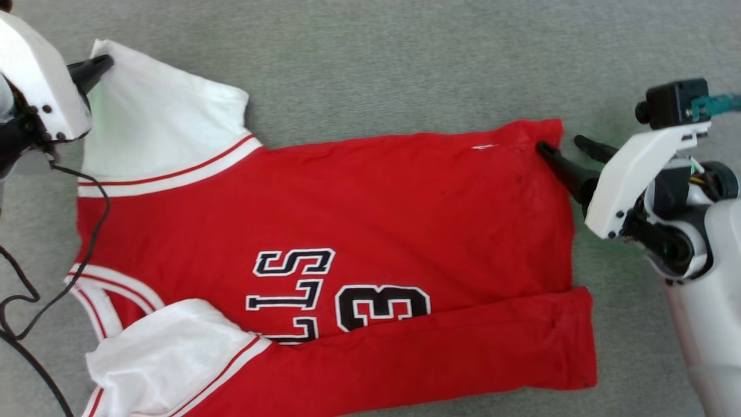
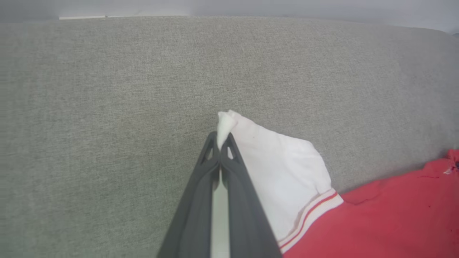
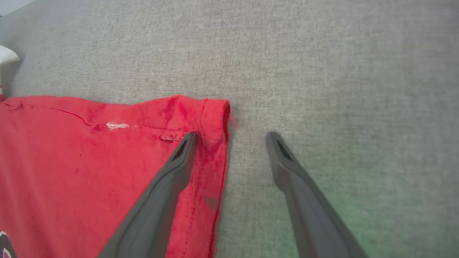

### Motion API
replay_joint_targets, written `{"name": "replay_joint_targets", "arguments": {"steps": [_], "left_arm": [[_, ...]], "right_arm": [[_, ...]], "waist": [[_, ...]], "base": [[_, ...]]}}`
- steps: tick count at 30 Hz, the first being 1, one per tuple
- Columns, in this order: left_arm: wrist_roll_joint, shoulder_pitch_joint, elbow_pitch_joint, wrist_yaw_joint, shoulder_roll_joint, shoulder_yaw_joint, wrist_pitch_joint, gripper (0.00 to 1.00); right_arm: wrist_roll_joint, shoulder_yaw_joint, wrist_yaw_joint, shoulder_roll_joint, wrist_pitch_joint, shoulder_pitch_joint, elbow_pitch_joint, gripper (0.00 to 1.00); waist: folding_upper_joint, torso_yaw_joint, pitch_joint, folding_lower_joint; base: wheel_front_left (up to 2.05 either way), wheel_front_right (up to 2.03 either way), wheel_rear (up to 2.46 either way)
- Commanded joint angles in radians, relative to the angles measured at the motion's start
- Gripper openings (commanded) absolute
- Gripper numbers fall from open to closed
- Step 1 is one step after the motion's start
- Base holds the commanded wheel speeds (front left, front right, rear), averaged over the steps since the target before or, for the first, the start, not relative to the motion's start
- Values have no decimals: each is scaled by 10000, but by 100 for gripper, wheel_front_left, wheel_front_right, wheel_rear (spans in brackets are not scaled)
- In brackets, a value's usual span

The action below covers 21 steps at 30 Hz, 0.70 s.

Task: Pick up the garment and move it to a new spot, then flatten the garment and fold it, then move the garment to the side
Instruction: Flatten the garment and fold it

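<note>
Item: garment [image 1: 347,231], which we judged soft, light, limp jersey. It lay spread on grey upholstery [image 1: 405,69], near long edge folded over. Best holds: corners, hems. Left gripper [image 2: 222,139] pinched the tip of the far-left white sleeve [image 2: 279,172]. Right gripper [image 3: 231,134] stood spread astride the far-right hem corner, one finger on cloth. Obstruction: black cable [image 1: 87,243] trailing over the left edge, liable to snag

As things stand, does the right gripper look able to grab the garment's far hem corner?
Probably yes: the right gripper is open astride the garment's hem corner, one finger over the red cloth, the other over the grey surface, nothing blocking.
</note>
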Motion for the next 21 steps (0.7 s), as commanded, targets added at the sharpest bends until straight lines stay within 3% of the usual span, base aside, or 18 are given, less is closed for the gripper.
{"name": "replay_joint_targets", "arguments": {"steps": [1,7,8,9,17,21], "left_arm": [[77,-64,-132,-55,-69,-17,-107,0],[62,245,-477,-42,-142,-90,-216,0],[62,279,-518,-38,-140,-98,-234,0],[60,331,-553,-43,-139,-103,-267,0],[-113,1213,-628,-65,-26,114,-939,0],[-443,2324,-939,-22,100,396,-1472,0]], "right_arm": [[19,168,0,-79,395,-267,371,100],[-25,750,0,-111,2100,-711,1604,100],[-46,797,0,-100,2334,-744,1758,30],[-106,822,0,-97,2591,-771,1892,0],[-319,458,7,-511,2368,-905,1130,0],[-197,192,-2,-627,2035,-190,385,0]], "waist": [[-1,291,-12,-1],[-1,654,-23,-1],[-1,697,-33,-1],[-1,736,-59,-1],[-1,992,-845,-1],[-1,1084,-1541,-1]], "base": [[0,0,0],[0,0,0],[0,0,0],[0,0,0],[0,0,0],[0,0,0]]}}
